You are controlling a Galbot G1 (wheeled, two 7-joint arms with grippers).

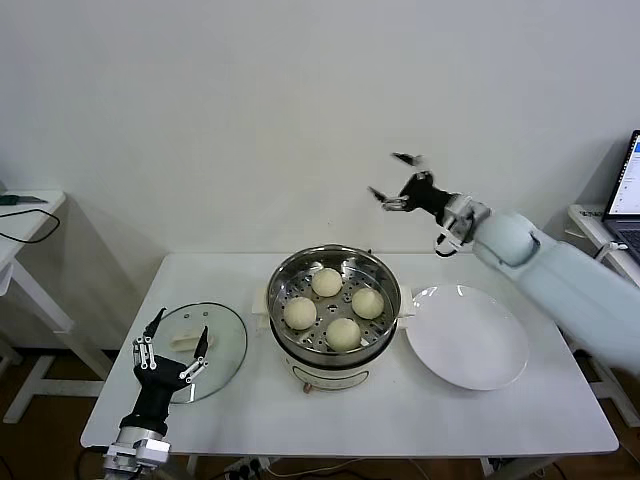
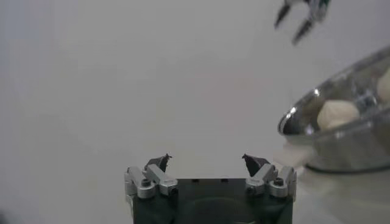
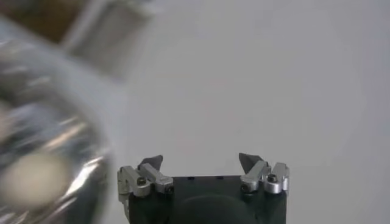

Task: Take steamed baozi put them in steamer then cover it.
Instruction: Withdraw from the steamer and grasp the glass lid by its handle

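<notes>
Several cream-white steamed baozi (image 1: 327,282) lie on the perforated tray inside the steel steamer (image 1: 340,258) at the table's centre. The glass cover (image 1: 226,348) lies flat on the table to the steamer's left, its white handle (image 1: 187,343) facing up. My left gripper (image 1: 184,321) hovers open over the cover with nothing between its fingers. My right gripper (image 1: 388,175) is raised in the air behind the steamer's right side, open and empty. The left wrist view shows the open left gripper (image 2: 207,161), the steamer (image 2: 347,149) and two baozi (image 2: 337,114). The right wrist view shows the open right gripper (image 3: 201,161) beside the blurred steamer (image 3: 61,122).
An empty white plate (image 1: 467,335) sits to the right of the steamer. A laptop (image 1: 625,185) stands on a side table at far right, and another small table (image 1: 25,215) stands at far left. A white wall lies behind the table.
</notes>
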